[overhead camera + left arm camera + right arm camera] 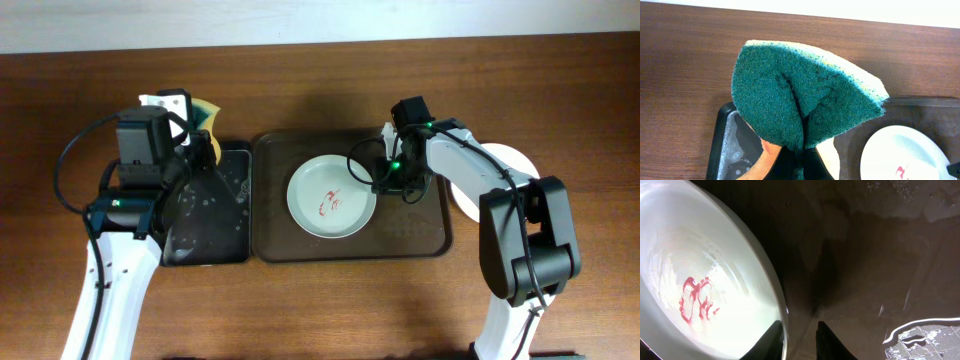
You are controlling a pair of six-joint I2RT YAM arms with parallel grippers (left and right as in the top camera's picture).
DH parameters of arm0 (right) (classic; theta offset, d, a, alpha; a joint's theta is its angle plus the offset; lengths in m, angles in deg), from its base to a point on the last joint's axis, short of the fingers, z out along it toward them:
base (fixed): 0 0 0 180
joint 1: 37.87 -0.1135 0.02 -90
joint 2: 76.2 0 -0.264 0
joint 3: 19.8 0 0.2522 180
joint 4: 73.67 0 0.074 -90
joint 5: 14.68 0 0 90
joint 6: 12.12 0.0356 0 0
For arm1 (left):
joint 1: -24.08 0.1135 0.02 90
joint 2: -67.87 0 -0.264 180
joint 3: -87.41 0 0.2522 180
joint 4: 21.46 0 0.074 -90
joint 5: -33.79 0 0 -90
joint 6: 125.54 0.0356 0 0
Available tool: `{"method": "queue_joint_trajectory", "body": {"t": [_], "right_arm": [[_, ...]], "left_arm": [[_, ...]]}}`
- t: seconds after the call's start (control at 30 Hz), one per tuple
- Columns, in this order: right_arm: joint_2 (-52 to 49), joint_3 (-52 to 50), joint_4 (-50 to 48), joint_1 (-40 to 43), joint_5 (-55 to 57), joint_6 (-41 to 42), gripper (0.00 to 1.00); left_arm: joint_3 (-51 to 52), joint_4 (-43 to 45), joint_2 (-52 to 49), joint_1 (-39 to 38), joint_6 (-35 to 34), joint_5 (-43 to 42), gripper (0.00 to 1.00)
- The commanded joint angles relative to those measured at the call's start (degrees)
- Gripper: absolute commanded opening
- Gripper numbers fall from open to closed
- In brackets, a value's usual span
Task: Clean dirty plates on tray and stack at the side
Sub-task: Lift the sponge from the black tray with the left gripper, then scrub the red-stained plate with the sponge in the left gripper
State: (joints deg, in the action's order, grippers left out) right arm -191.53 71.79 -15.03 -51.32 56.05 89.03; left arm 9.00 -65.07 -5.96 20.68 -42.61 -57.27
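the left fingers [799, 164] are clamped on a sponge [805, 95], pinching it so its dark green scouring face creases down the middle. a thin pale yellow edge of foam shows along the top and right, and foam also shows at the bottom around the fingers. the fingertips themselves show dark in front of it at the bottom edge of the left wrist view. the sponge hangs over the back end of the black tray [222, 235], whose wet floor is partly covered by the left arm.

one smeared plate [331, 197], with red marks in its middle, lies on the brown tray [415, 235], left of centre. the right fingers [384, 176] are low over the tray at the plate's right rim. in the right wrist view they stand a narrow gap apart with the plate's rim between them. whether the nearer one touches the rim cannot be told.

a second plate [508, 160] lies on the wooden surface [320, 300] just right of the tray. the right arm crosses it, so whether it is one plate or a stack is unclear.
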Motion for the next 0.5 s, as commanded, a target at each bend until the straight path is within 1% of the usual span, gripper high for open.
{"method": "queue_joint_trajectory", "body": {"t": [0.0, 0.23, 0.33, 0.4, 0.43, 0.47], "right_arm": [[1.49, 0.20, -0.04, -0.15, 1.14, 0.07, 0.24], [1.49, 0.20, 0.00, -0.15, 1.14, 0.07, 0.24], [1.49, 0.20, 0.79, -0.15, 1.14, 0.09, 0.23], [1.49, 0.20, 1.88, -0.37, 1.11, 0.09, 0.14], [1.49, -0.15, 2.49, -1.07, 1.09, 0.11, 0.10], [1.49, -0.83, 2.27, -1.79, 1.14, 0.11, 0.09]], "left_arm": [[-0.98, -1.86, -2.89, 0.20, 0.31, -0.59, 0.00], [-0.98, -12.72, -22.05, 0.20, 0.28, -0.66, 0.00], [-1.07, -14.40, -22.58, 0.20, 0.28, -1.18, 0.00], [-1.62, -14.45, -22.40, 0.20, 0.31, -6.84, 0.00], [-2.56, -14.45, -22.08, 0.20, 0.31, -11.96, 0.00], [-3.19, -14.45, -21.57, 0.17, 0.31, -14.16, 0.00]]}}
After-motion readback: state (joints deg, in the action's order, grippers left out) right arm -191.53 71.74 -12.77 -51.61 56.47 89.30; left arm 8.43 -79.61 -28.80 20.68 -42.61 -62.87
